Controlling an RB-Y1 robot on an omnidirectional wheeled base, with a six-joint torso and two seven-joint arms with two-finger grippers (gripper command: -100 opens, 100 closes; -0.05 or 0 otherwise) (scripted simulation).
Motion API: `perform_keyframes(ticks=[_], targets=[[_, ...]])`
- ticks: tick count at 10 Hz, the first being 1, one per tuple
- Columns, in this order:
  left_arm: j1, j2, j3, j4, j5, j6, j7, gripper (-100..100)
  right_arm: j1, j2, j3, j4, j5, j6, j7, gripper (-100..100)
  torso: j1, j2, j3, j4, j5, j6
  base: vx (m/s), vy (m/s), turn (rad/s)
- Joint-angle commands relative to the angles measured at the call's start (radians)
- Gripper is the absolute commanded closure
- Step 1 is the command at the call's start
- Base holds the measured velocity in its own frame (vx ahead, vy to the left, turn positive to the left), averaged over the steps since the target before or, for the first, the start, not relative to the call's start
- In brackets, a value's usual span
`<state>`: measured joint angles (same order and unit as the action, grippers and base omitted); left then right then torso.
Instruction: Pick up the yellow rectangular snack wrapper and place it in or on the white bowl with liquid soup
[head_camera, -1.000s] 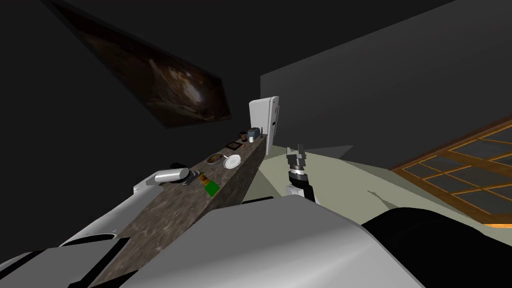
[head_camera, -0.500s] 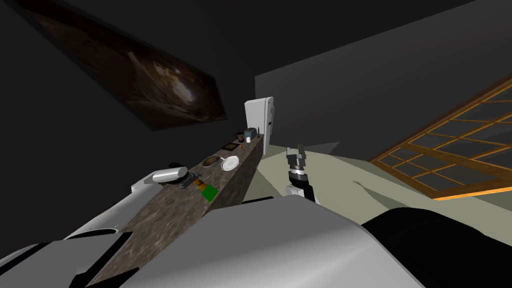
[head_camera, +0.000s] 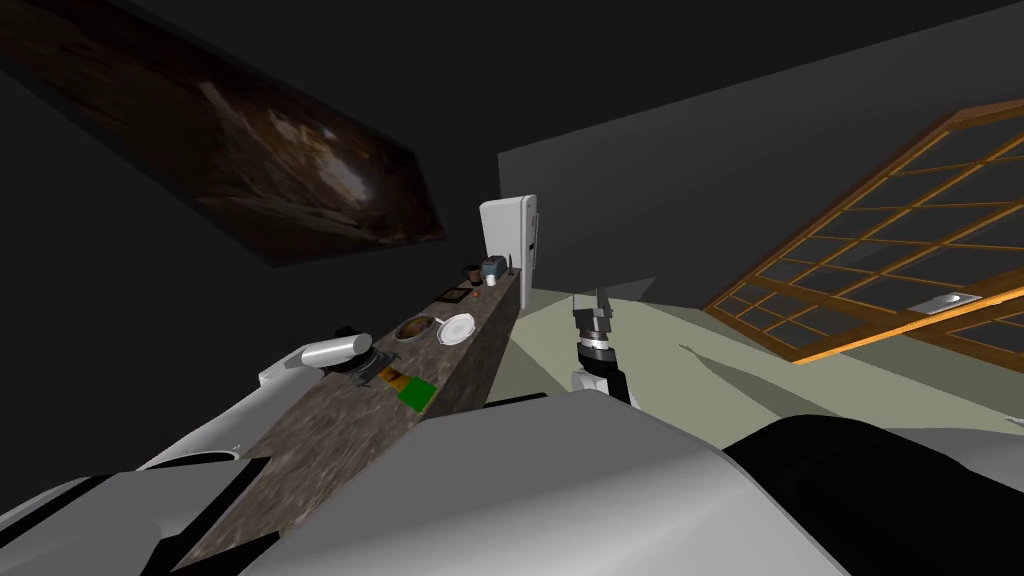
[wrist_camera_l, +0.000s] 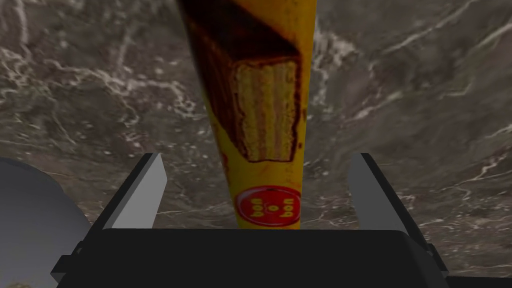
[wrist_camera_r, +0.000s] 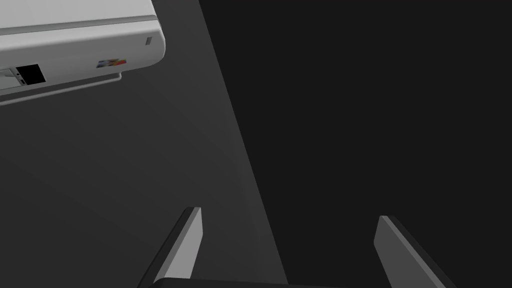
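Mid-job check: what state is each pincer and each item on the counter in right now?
Left pincer: open, fingers either side of the wrapper, not touching it.
Yellow rectangular snack wrapper: lying flat on the dark marbled counter, not gripped.
Right pincer: open, empty.
Light-rimmed bowl with brown contents: upright on the counter.
White round dish: upright beside that bowl.
Green flat packet: flat at the counter's edge.
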<state>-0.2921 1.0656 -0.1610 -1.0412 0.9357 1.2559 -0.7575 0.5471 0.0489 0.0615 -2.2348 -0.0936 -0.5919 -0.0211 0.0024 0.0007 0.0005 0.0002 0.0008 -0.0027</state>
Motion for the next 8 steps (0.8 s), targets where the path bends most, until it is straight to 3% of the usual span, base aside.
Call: perform_keyframes(ticks=[1, 2, 4, 5, 8], targets=[[0.0, 0.0, 0.0, 0.0, 0.0, 0.0, 0.0, 0, 0.0, 0.0, 0.0, 0.0, 0.0, 0.0, 0.0, 0, 0.0, 0.0, 0.0, 0.0, 0.0, 0.0, -0.002, 0.006, 0.006], [0.01, -0.03, -0.005, 0.017, -0.023, -0.032, 0.007, -100, 0.0, 0.0, 0.0, 0.0, 0.0, 0.0, 0.0, 0, -0.002, 0.0, 0.0, 0.0, 0.0, 0.0, 0.015, 0.04, -0.058], [0.009, -0.03, -0.005, 0.022, -0.022, -0.032, 0.003, -100, 0.0, 0.0, 0.0, 0.0, 0.0, 0.0, 0.0, 0, 0.001, -0.002, -0.001, -0.001, 0.0, 0.0, 0.01, 0.036, -0.032], [0.01, -0.032, -0.005, 0.024, -0.023, -0.036, 0.002, 100, 0.0, 0.0, 0.0, 0.0, 0.0, 0.0, 0.0, 0, -0.001, -0.001, -0.001, 0.0, 0.0, 0.0, 0.0, 0.0, 0.0], [0.01, -0.031, -0.005, 0.025, -0.022, -0.035, 0.003, 100, 0.0, 0.0, 0.0, 0.0, 0.0, 0.0, 0.0, 0, -0.002, -0.001, -0.001, 0.0, 0.0, 0.001, 0.0, 0.0, 0.0]])
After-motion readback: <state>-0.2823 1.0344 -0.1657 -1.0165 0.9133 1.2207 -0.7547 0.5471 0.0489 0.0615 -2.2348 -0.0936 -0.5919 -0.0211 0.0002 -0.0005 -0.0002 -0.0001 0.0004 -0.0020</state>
